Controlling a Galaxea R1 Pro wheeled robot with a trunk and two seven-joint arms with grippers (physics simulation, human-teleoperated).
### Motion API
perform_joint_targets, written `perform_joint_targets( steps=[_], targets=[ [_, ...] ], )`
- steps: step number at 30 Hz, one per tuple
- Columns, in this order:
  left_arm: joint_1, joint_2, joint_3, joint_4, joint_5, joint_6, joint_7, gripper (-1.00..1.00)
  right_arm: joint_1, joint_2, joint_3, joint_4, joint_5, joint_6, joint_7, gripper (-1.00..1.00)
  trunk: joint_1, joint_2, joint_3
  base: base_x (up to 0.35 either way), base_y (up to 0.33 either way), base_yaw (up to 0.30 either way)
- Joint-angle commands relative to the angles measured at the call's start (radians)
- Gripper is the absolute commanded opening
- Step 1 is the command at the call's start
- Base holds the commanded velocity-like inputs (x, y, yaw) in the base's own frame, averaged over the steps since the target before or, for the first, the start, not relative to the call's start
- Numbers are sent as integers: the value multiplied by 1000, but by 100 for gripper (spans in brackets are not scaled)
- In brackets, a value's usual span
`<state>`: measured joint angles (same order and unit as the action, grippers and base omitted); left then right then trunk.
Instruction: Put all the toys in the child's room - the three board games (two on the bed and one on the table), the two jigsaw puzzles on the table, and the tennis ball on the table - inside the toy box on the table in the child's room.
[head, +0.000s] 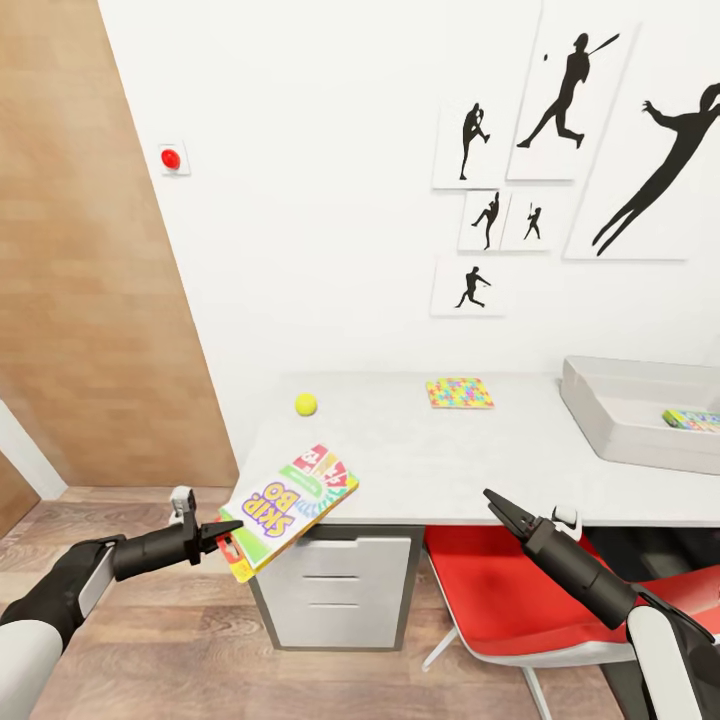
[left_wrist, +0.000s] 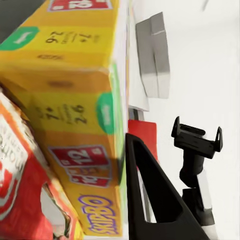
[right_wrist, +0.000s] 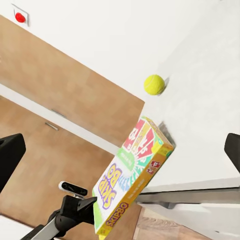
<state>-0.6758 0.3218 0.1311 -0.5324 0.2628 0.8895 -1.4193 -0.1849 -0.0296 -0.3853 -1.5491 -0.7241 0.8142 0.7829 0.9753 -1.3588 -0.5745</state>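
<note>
Head view has the left gripper (head: 228, 532) pinching one near corner of the Skip-Bo board game (head: 292, 510), and that box juts up and away at a tilt, its far end over the near-left corner of the table (head: 430, 470). That's a thin grip on a broad flat box, folks; the right wrist view shows the fingers biting just the bottom edge, so any quick swing could let the box pivot or slide free and drop to the wood floor (head: 150, 650). Left wrist view backs it up: the yellow side of the box fills the frame against one dark finger (left_wrist: 150, 200). Over on the right, the right gripper (head: 503, 511) hovers at the table's near edge above the red chair (head: 500, 600), fingers parted wide and holding nothing. The toy box (head: 620, 420) sits far right on the table, well apart from the carried game, with something colourful already lying inside. So it's a long carry across, I'd say, and the tilted box could clip the table edge on the way. Watch the tennis ball (head: 306, 404) too, resting near the far-left of the tabletop: a nudge would send it rolling off. The jigsaw puzzle (head: 459, 392) lies flat further along, clear of the path for now.
</note>
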Motion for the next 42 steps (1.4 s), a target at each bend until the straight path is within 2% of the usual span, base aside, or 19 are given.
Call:
perform_joint_targets(
  steps=[1,15,20,23,34,40,42],
  targets=[
    [0,0,0,0,0,9,-6,-100,-1,0,-1,0,-1,6,2,100,-4,7,2,0,0,0],
    [-1,1,2,0,-1,15,-16,-100,-1,1,0,0,-1,5,1,100,-58,105,46,0,0,0],
    [-1,3,3,0,0,17,-17,-100,-1,2,1,0,0,5,1,100,-58,105,46,0,0,0],
    [-1,9,3,-1,2,18,-19,-100,-1,1,2,0,0,5,1,100,-69,126,56,0,0,0],
    [-2,19,-2,-15,-5,18,-119,-100,-1,5,7,0,0,7,1,100,-111,203,90,0,0,0],
    [-4,29,-6,-15,-5,22,-133,-100,-1,11,8,0,1,4,4,100,-134,245,109,0,0,0],
    [-5,25,-7,-28,-5,29,-141,-100,-1,11,7,0,1,4,4,100,-142,259,115,0,0,0]
  ],
)
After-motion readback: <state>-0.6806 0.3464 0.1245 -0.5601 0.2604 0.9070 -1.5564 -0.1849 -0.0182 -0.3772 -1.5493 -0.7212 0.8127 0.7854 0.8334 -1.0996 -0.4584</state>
